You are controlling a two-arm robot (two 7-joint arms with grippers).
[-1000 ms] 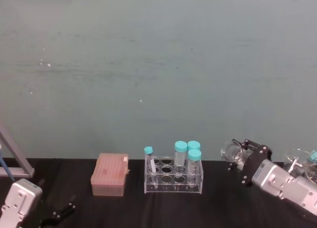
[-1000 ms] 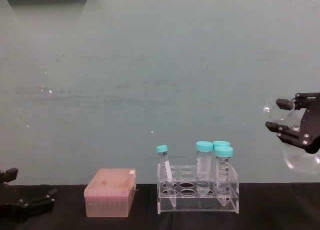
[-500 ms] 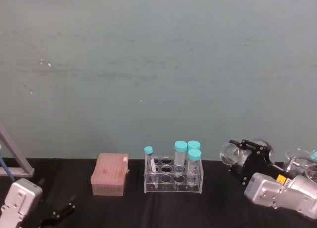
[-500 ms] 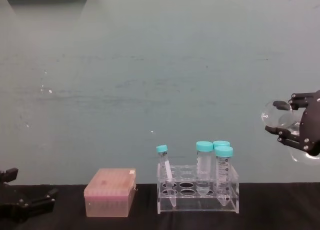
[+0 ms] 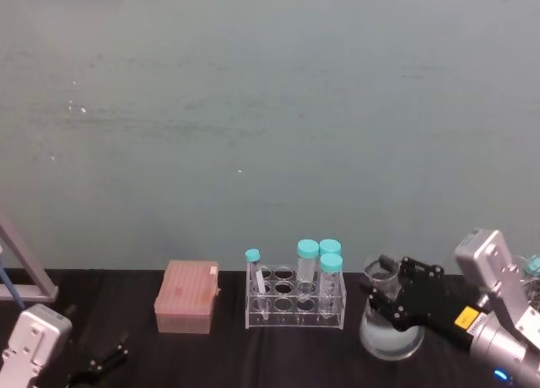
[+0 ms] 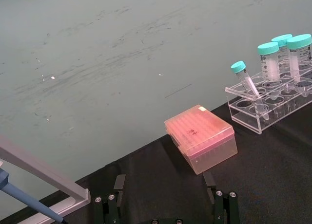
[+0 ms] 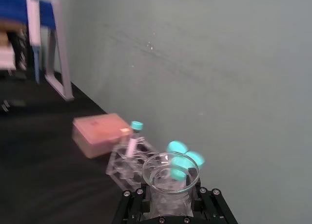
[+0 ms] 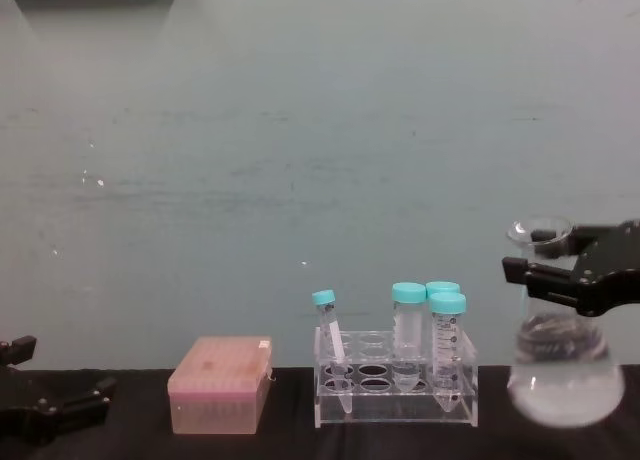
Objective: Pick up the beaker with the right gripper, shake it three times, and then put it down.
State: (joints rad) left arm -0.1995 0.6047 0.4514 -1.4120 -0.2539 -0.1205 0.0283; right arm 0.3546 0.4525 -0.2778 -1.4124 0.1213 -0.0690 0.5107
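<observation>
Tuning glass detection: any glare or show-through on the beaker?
Right wrist view: teal caps show through the beaker, clamped by the right gripper. Chest view: base looks milky white. Head view: base pale against the black table; left gripper parked bottom left.
</observation>
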